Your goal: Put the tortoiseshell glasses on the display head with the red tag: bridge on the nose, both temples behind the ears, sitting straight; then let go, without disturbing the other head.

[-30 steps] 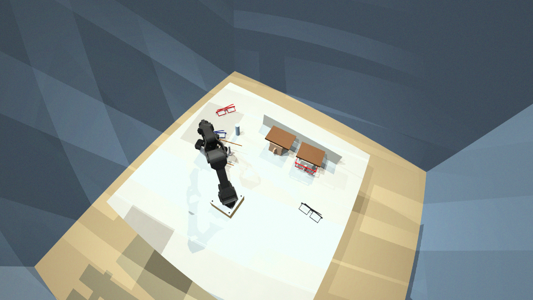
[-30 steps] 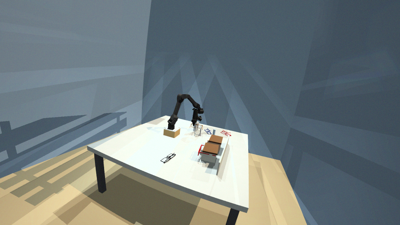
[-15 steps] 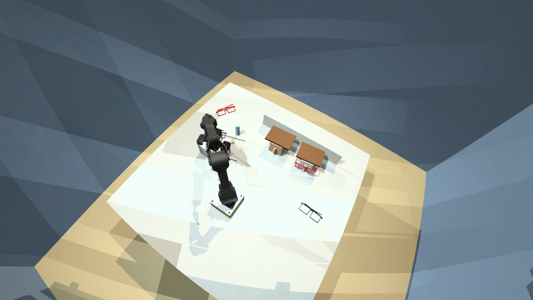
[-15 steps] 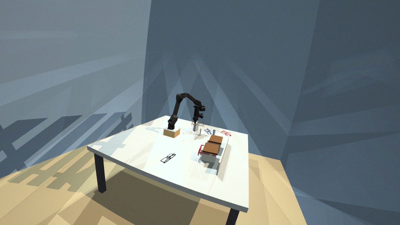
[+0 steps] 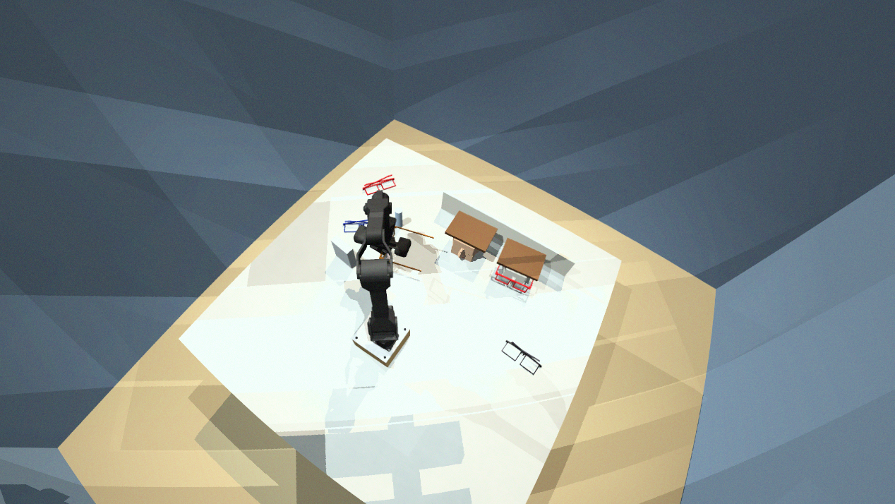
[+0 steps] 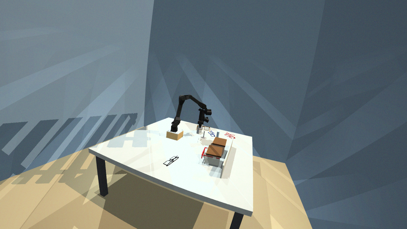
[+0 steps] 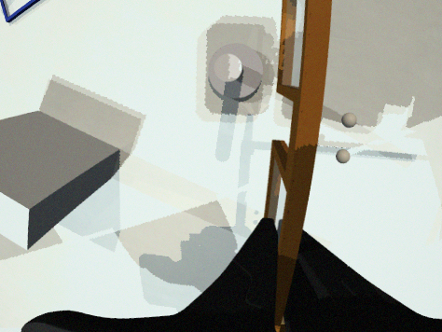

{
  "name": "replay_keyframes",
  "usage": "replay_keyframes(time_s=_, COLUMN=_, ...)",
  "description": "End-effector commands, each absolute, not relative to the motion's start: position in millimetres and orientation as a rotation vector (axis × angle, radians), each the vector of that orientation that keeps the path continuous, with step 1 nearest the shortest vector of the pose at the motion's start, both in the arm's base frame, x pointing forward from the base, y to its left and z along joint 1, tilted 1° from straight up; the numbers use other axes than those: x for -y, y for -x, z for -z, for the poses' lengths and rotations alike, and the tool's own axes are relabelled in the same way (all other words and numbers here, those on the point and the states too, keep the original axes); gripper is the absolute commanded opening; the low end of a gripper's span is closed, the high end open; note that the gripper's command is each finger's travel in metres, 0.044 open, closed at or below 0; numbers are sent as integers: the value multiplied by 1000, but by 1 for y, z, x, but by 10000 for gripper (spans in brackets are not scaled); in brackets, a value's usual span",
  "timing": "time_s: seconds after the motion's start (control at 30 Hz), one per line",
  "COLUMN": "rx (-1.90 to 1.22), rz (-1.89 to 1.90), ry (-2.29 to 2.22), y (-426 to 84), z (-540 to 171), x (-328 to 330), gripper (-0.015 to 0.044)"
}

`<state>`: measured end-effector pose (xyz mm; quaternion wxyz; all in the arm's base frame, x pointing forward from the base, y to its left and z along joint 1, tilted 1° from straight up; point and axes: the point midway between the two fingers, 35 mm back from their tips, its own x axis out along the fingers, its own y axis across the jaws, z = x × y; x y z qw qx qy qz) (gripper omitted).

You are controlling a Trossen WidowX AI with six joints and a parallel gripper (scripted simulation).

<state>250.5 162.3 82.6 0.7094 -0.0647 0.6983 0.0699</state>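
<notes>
Glasses: the brown tortoiseshell pair (image 5: 414, 232) (image 6: 206, 128) (image 7: 311, 93) is up off the tabletop, slim temples reaching out, amber frame streaked dark, and away from both heads!
Gripper: black, tapered fingers (image 5: 384, 249) (image 6: 200, 125), pinching the glasses by the frame.
Stand: a slender post on a round, greyish base (image 6: 203, 135) (image 7: 252, 75), smooth and upright, near the glasses.
Block: grey, flat-faced and sharp-edged (image 5: 344, 254) (image 6: 199, 131) (image 7: 56, 159), there on the stand's side of the table.
Blue pair: thin rims (image 5: 350, 226) (image 6: 211, 133) (image 7: 23, 11), on the table.
Cylinder: smooth, blue-grey, standing upright (image 5: 399, 219) (image 6: 217, 134).
Loose red pair: lying near the table's far corner (image 5: 379, 184) (image 6: 229, 135).
Heads: two, side by side under flat brown boards (image 5: 471, 231) (image 5: 521, 258) (image 6: 220, 141) (image 6: 215, 150); one wears red glasses (image 5: 513, 282) (image 6: 202, 152). Which carries the red tag? Too small to tell!
Panel: thin and pale, upright behind the heads (image 5: 532, 241) (image 6: 227, 159).
Black pair: angular rims, on the white table, well apart from the arm (image 5: 521, 356) (image 6: 170, 161).
</notes>
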Motion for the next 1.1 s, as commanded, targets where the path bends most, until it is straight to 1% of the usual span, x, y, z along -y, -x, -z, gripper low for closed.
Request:
replay_keyframes(time_s=0.0, rx=-1546, rz=-156, ry=148, y=-257, z=-83, x=-142, gripper=0)
replay_keyframes(time_s=0.53, rx=-1545, rz=-149, ry=155, y=-269, z=-83, x=-62, gripper=0)
replay_keyframes(time_s=1.07, rx=-1548, rz=-143, ry=162, y=-258, z=-82, x=14, gripper=0)
